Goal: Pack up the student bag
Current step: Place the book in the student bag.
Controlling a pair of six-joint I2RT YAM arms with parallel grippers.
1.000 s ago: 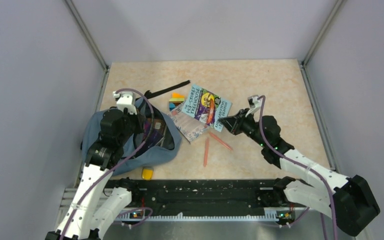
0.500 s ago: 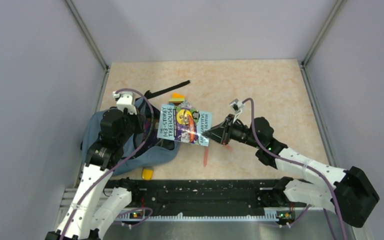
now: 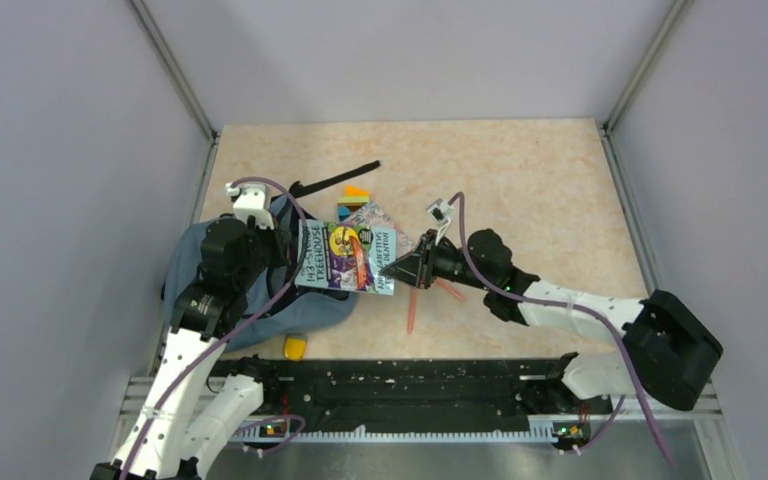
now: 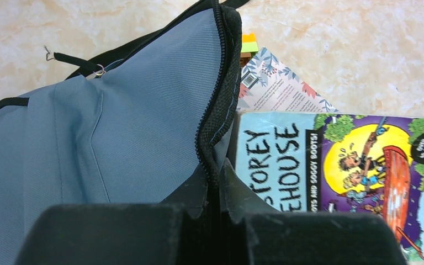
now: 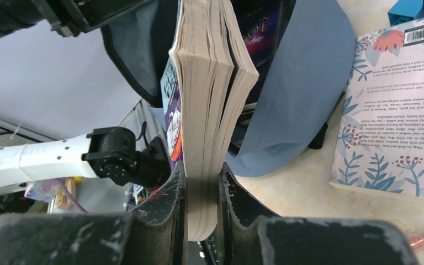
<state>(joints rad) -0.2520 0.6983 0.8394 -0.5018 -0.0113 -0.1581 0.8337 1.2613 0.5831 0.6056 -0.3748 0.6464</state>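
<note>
Left wrist: student bag (image 4: 105,127) fills the left half, slate-blue fabric. Black zipper trim (image 4: 215,110) runs from top centre down into the left gripper (image 4: 219,221), whose dark fingers are closed on that edge. Black strap (image 4: 77,61) upper left. Treehouse book (image 4: 331,165) at right, cover toward camera, left edge against the trim. Floral book (image 4: 279,88) behind it, partly covered, barcode visible. Orange block (image 4: 249,38) at top, beige table (image 4: 337,44) beyond

**Blue bag, mouth open**

The student bag (image 3: 305,313) lies slumped at the worktop's (image 3: 520,170) left side: soft slate-blue fabric, black zipper trim, black straps. Its zippered rim stands raised, the dark-lined opening facing right.
</note>
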